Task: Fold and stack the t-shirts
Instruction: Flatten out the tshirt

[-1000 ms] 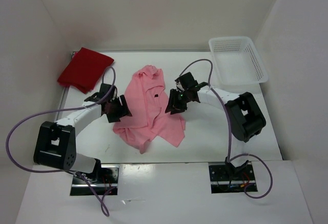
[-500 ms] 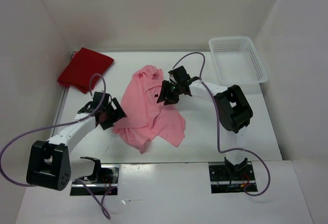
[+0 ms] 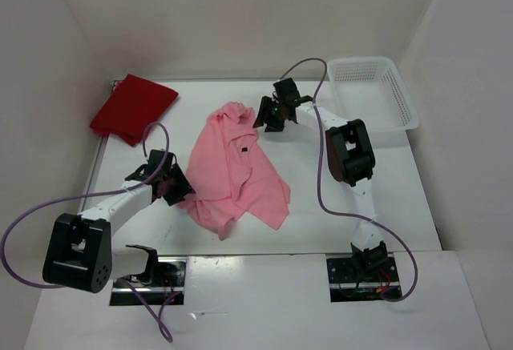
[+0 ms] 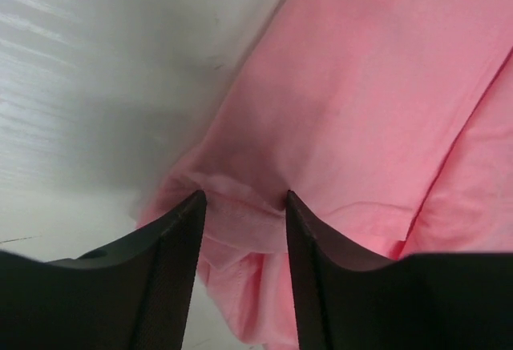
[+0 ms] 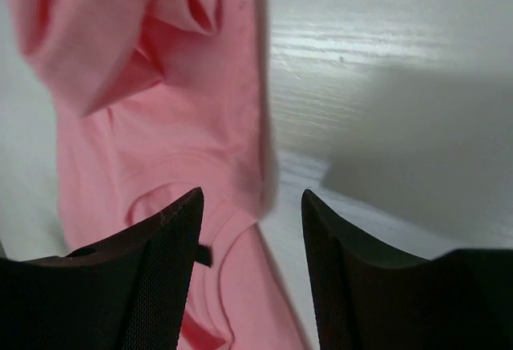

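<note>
A light pink t-shirt (image 3: pixel 236 170) lies crumpled at the middle of the tabletop (image 3: pixel 377 190), with a dark red t-shirt (image 3: pixel 132 108) folded at the far left corner and a white mesh basket (image 3: pixel 362 63) at the far right corner. The left fingers (image 4: pixel 168 278) stand open astride a bunched fold at the pink shirt's near left edge. The right fingers (image 5: pixel 152 278), spread wide and holding nothing, hover over its far right edge.

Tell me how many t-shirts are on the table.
2. The dark red t-shirt lies folded at the far left; the light pink t-shirt lies crumpled in the middle. Any other would be hidden underneath.
</note>
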`<state>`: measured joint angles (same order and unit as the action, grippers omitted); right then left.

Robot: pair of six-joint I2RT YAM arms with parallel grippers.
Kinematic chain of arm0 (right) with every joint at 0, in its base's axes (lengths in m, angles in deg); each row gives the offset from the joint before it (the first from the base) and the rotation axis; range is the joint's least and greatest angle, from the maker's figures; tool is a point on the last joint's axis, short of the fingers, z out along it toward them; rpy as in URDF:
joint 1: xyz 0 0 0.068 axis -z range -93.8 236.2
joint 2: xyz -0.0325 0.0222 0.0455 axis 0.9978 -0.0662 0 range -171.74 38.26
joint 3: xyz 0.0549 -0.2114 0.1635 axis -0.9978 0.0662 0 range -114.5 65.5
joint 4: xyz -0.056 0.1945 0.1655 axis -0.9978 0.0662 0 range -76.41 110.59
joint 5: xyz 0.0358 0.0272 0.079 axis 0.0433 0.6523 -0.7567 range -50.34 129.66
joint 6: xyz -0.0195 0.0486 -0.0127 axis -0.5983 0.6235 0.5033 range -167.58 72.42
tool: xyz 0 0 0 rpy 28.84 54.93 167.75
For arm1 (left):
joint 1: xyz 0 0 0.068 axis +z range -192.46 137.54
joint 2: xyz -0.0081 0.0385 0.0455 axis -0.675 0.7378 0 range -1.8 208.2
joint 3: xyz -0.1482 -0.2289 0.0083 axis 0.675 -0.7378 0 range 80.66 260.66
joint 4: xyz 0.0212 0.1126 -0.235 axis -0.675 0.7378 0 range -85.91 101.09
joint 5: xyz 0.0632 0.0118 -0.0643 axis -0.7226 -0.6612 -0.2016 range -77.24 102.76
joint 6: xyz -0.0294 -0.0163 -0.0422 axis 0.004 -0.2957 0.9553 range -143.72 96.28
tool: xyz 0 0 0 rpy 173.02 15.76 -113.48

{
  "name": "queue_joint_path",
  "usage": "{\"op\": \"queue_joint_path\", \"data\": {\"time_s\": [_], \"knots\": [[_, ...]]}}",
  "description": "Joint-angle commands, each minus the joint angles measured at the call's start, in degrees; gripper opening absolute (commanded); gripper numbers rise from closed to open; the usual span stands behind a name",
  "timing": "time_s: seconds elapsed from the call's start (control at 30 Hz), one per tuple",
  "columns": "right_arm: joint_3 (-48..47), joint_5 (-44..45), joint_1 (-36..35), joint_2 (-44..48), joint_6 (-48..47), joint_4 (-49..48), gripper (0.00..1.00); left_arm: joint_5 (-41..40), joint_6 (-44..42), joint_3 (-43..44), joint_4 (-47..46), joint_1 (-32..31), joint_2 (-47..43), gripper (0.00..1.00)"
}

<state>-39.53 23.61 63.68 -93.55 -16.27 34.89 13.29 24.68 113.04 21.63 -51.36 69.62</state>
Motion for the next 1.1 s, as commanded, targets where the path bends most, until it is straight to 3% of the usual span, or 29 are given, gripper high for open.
{"op": "queue_joint_path", "data": {"time_s": [0.0, 0.1, 0.2, 0.23, 0.37, 0.4, 0.47, 0.5, 0.53, 0.6, 0.83, 0.9, 0.93, 1.03, 1.07], "knots": [[-2.3, -0.7, -0.9, -2.9, -0.8, 2.6, 0.58, 1.1, -0.4, 2.9, -3.3, 0.2, 0.1, 0.51], [-6.1, -4.6, -0.9, -7.0, -0.2, 3.7, 0.58, 0.6, -1.9, 6.2, -3.3, 0.2, 1.0, 0.41], [-7.6, -6.4, -0.9, -8.2, 1.1, 3.0, 0.43, 0.6, -3.2, 8.0, -3.8, 0.2, 2.5, 0.3], [-8.1, -7.2, -0.9, -8.2, 1.1, 2.3, 0.27, 0.6, -3.2, 8.0, -3.8, 0.2, 3.2, 0.27], [-11.6, -8.5, -0.9, -8.3, 1.6, 3.1, 0.0, 1.1, -3.8, 8.6, -4.4, 0.2, 3.2, 0.15], [-11.1, -8.5, -0.9, -6.5, 1.6, 3.1, 0.0, 1.1, -3.8, 9.2, -4.4, 0.2, 3.2, 0.16], [-9.8, -7.2, -0.9, -3.1, 1.6, 2.0, 0.0, -0.4, -4.8, 9.2, -1.8, 0.7, 3.2, 0.31], [-8.7, -7.2, -0.9, -2.1, 1.0, 2.0, 0.0, -0.9, -5.5, 9.2, -1.8, 1.4, 3.2, 0.44], [-8.7, -6.4, -0.9, -1.4, 0.2, 2.0, 0.0, -2.0, -6.0, 9.2, -0.9, 1.4, 3.2, 0.75], [-7.6, -5.7, -0.9, -0.6, -0.5, 2.7, 0.0, -0.5, -6.0, 8.7, -0.9, 2.2, 4.4, 1.0], [-1.9, -6.7, 1.0, 3.2, -0.5, 0.5, 0.0, 0.2, -5.4, 6.6, -2.0, 2.2, 10.4, 1.0], [-0.5, -7.2, 1.0, 3.7, -0.5, 0.0, 0.0, 3.0, -4.8, 6.6, -5.2, 2.2, 10.4, 0.93], [0.0, -7.2, 1.0, 3.8, -0.5, 0.0, 0.0, 3.9, -4.8, 6.6, -5.8, 2.2, 11.7, 0.74], [2.1, -7.2, 1.0, 6.0, -0.5, 0.0, 0.0, 5.7, -4.8, 8.6, -6.3, 2.2, 11.0, 0.41], [2.6, -7.2, 1.0, 6.8, -0.5, 0.0, 0.0, 5.7, -4.8, 9.8, -6.3, 2.2, 10.0, 0.23]]}}
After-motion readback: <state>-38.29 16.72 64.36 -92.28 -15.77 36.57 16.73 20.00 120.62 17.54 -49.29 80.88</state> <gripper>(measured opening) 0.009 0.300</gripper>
